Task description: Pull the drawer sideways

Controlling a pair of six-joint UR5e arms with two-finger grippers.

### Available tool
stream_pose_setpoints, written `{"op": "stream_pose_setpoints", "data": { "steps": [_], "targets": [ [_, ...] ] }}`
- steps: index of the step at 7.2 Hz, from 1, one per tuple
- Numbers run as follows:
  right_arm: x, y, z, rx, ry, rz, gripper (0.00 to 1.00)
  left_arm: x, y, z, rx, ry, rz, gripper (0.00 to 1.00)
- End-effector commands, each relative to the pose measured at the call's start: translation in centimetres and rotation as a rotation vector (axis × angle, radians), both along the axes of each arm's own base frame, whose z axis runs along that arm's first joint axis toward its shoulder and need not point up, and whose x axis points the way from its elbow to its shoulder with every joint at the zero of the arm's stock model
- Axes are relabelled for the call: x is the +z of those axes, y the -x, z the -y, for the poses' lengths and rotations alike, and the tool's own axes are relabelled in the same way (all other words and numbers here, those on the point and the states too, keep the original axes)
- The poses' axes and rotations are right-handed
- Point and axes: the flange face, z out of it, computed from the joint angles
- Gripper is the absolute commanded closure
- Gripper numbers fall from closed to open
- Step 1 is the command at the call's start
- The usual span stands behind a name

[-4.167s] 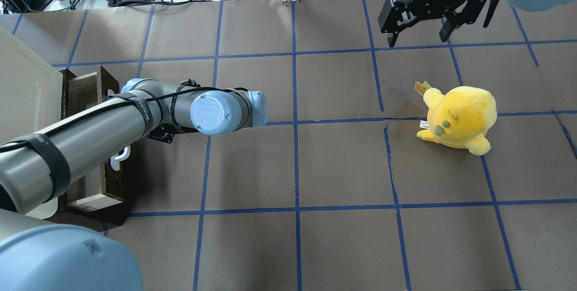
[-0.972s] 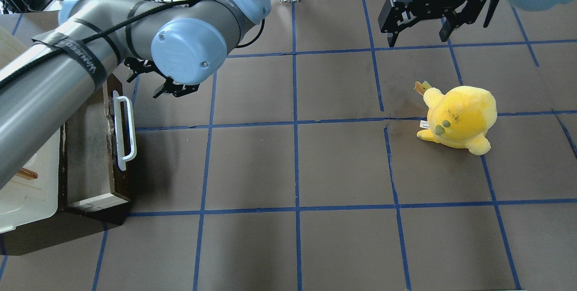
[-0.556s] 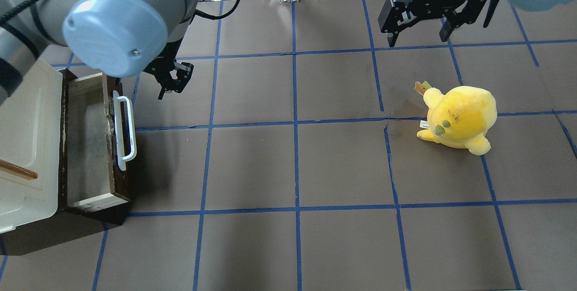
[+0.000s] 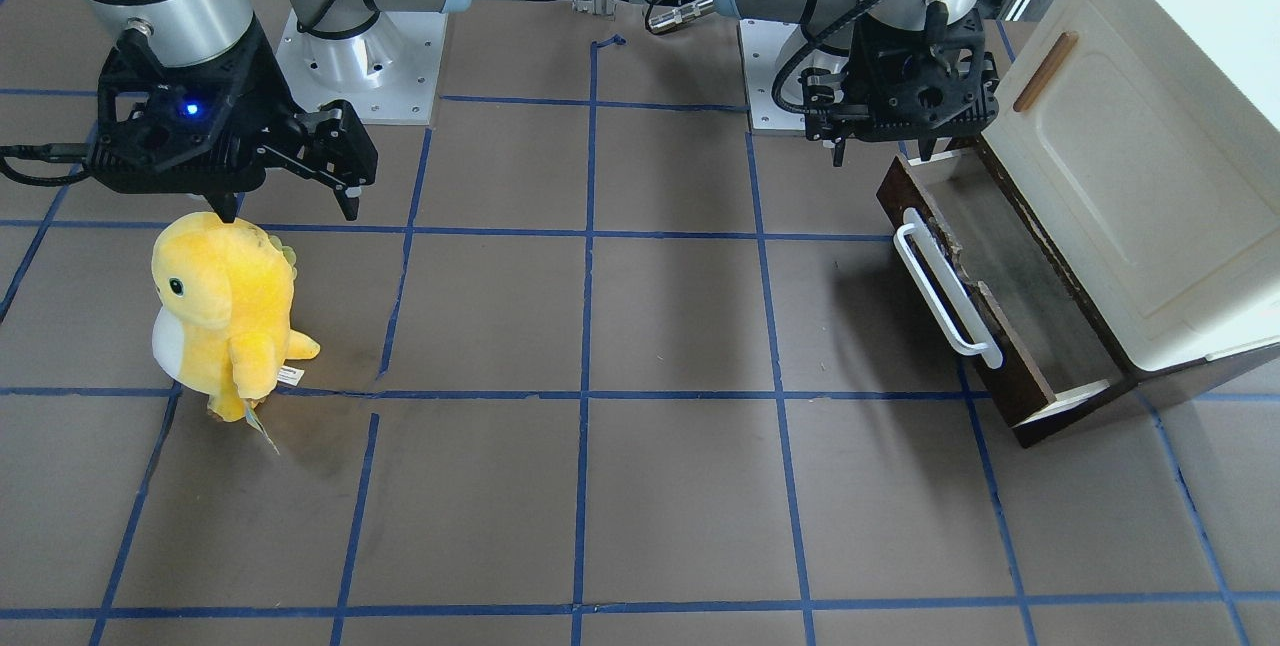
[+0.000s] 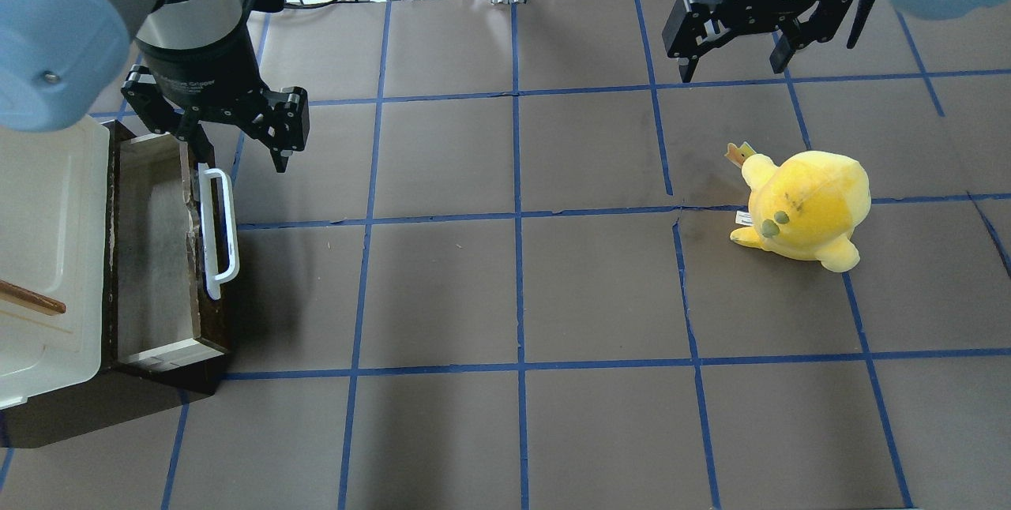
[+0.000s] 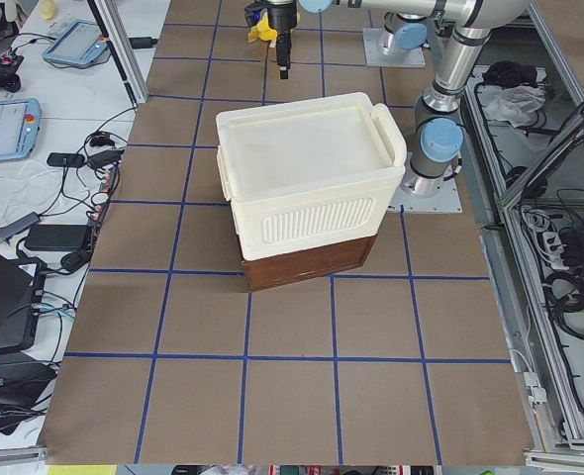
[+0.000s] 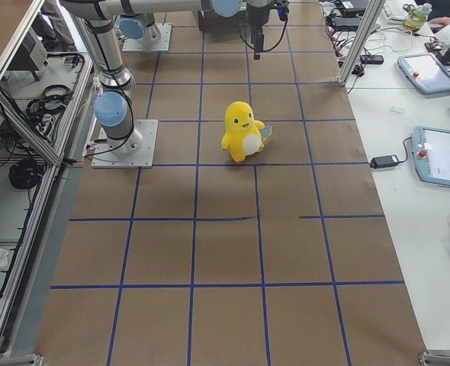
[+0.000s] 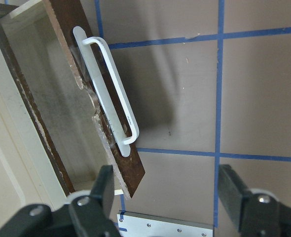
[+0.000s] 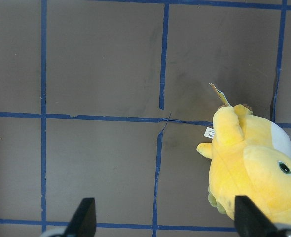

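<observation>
Found the drawer (image 5: 154, 257) drawn out at left, with the left hand (image 5: 243, 155) spread near its handle (image 5: 219, 234). Probably needed a straight lift away.

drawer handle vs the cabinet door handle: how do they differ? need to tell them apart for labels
Colour: the drawer handle is white; the door handle is brown wood.
Size: the drawer handle spans much of the dark drawer front; the door handle is a short piece on the cream cabinet door.
Shape: the drawer handle is a bar standing off its front; the door handle looks like a plain stick.
Shared: both are straight pulls, both ungripped.
</observation>
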Motion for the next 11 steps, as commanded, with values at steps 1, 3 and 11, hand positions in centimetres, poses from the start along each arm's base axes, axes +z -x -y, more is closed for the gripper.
{"op": "stream_pose_setpoints", "data": {
  "steps": [1, 3, 11],
  "targets": [
    [0.0, 0.0, 0.0, 0.0, 0.0, 0.0, 0.0, 1.0, -1.1, -0.5, 0.023, 0.011, -0.084, 0.21],
    [0.0, 0.0, 0.0, 0.0, 0.0, -0.002, 0.0, 0.9, -2.1, -0.2, 0.058, 0.002, -0.156, 0.12],
    [0.0, 0.0, 0.0, 0.0, 0.0, 0.0, 0.0, 0.7, -1.6, 1.6, 0.064, 0.147, -0.183, 0.0]
  ]
}}
